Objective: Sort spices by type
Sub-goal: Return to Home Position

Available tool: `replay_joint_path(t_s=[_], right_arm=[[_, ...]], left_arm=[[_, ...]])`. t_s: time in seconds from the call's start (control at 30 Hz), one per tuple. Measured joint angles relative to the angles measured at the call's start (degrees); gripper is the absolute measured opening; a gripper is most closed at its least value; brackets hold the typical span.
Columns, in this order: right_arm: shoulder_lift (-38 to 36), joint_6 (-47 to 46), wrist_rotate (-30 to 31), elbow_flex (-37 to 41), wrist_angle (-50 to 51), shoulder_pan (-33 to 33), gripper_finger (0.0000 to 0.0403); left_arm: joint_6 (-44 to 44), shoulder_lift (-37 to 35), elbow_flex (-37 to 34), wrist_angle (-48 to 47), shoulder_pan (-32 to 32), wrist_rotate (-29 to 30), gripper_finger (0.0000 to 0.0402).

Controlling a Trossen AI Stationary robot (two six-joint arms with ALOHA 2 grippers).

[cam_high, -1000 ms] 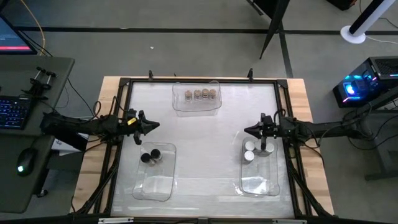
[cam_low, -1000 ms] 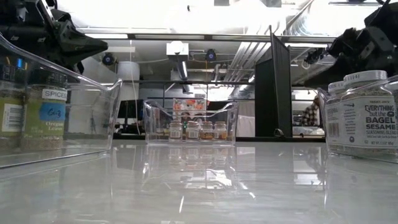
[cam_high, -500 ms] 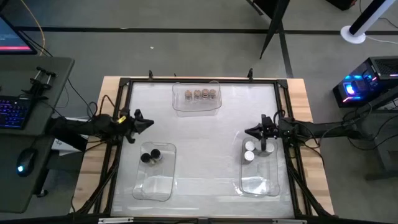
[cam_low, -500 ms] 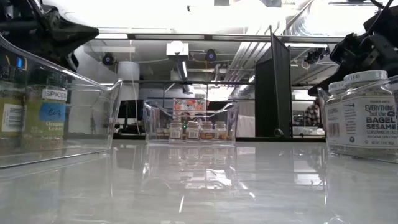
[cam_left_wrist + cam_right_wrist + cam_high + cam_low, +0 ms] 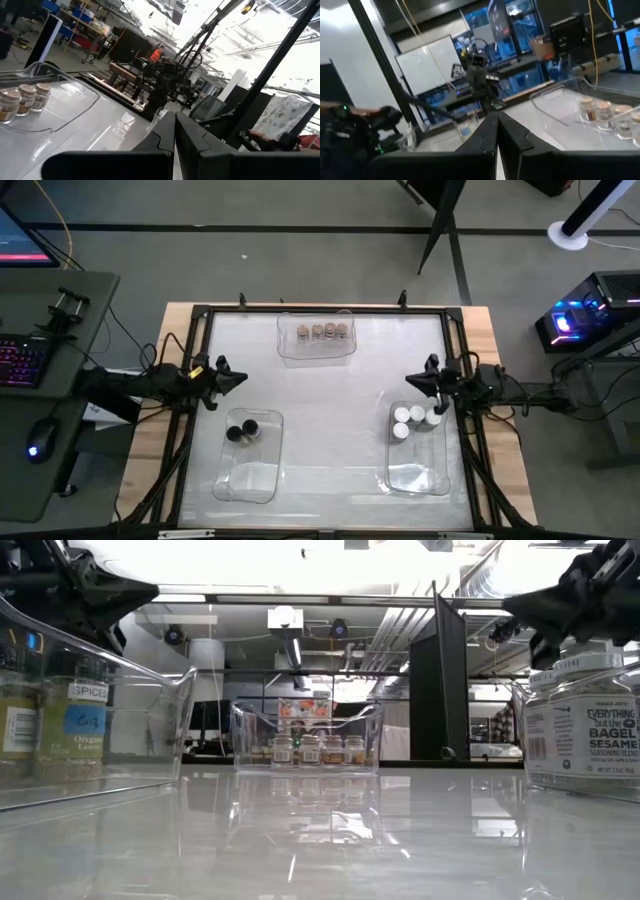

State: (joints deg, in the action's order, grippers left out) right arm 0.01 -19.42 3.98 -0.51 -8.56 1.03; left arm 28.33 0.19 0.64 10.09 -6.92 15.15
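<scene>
Four tan-lidded spice jars [image 5: 318, 331] stand in a row in the clear bin [image 5: 316, 356] at the table's far middle; they also show in the low view [image 5: 311, 749]. Two black-lidded jars [image 5: 241, 431] stand in the near-left bin [image 5: 248, 480]. Four white-lidded jars [image 5: 412, 419] stand in the near-right bin [image 5: 417, 476]. My left gripper [image 5: 243, 377] is shut and empty, high over the table's left side beyond the near-left bin. My right gripper [image 5: 409, 383] is shut and empty, over the far end of the near-right bin.
A black frame [image 5: 320, 309] runs around the white tabletop. The middle of the table between the three bins is bare. A desk with a keyboard and mouse [image 5: 38, 438] stands off the left edge, and equipment with blue lights [image 5: 570, 320] off the right.
My right gripper has drawn back toward the table's right edge and risen, tipping its fingers upward; a white lid that it covered now shows. My left gripper has tipped its fingers upward. Both have stayed shut. No jar has moved.
</scene>
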Motion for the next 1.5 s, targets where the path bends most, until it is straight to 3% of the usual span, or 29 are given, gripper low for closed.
replay_joint_path(t_s=[0.77,1.5], right_arm=[[-0.02,0.00,-0.39,0.00,7.06,0.11,0.0001],[0.74,0.00,-0.36,0.02,7.04,0.21,0.0001]], left_arm=[[0.00,0.01,0.00,0.04,0.03,0.07,0.0000],[-0.19,0.00,0.00,0.00,0.00,0.07,0.0000]])
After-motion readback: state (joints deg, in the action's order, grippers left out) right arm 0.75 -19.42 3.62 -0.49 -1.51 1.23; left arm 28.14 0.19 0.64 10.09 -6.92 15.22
